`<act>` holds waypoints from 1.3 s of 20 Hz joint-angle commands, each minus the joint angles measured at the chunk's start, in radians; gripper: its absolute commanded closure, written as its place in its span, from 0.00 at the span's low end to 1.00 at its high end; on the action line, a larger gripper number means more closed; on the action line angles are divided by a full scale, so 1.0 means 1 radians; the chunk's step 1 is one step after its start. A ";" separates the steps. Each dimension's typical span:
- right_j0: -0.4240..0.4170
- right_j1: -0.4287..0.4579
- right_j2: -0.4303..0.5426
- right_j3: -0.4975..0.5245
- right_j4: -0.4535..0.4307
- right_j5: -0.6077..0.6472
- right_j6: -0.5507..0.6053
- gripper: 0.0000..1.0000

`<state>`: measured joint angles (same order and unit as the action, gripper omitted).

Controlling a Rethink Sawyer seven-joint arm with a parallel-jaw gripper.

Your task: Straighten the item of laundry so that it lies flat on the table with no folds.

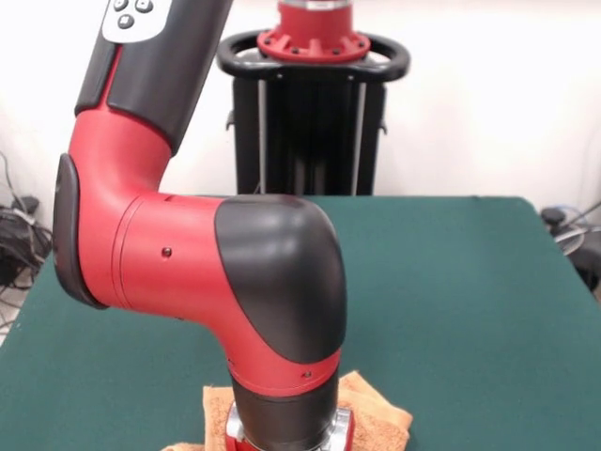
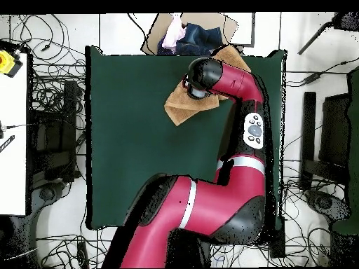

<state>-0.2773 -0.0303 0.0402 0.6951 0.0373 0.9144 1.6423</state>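
Jaws: cannot tell how they are standing. Both views are hiding them; the arm's last joint is blocking everything below the wrist.

The gripper (image 1: 289, 438) is showing only as a metal and red collar at the bottom edge of the front view, sitting directly over the towel (image 1: 380, 413). From overhead, the black wrist end (image 2: 198, 78) is covering the same spot.

The towel is lying near the table edge farthest from the pedestal, toward the right in the overhead view. It is looking rumpled, not flat: from the front, orange-tan folds are bunching out on both sides of the wrist, more to the right. From above, a bare corner (image 2: 181, 108) is poking out below-left of the wrist, and another strip is showing on the far side of the arm by the table edge.

The arm (image 1: 188, 254) is bending at the elbow and reaching across the green table (image 1: 470, 301). The pedestal (image 1: 310, 113) is standing behind.

Cables are lying on the floor around the table.
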 commanded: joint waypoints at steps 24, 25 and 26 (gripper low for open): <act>0.019 0.093 -0.049 0.134 -0.046 -0.184 0.242 0.00; 0.020 0.087 -0.048 0.144 -0.046 -0.186 0.240 0.00; 0.021 0.084 -0.050 0.148 -0.048 -0.190 0.239 0.00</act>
<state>-0.2568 -0.0310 0.0091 0.6971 0.0334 0.8961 1.6423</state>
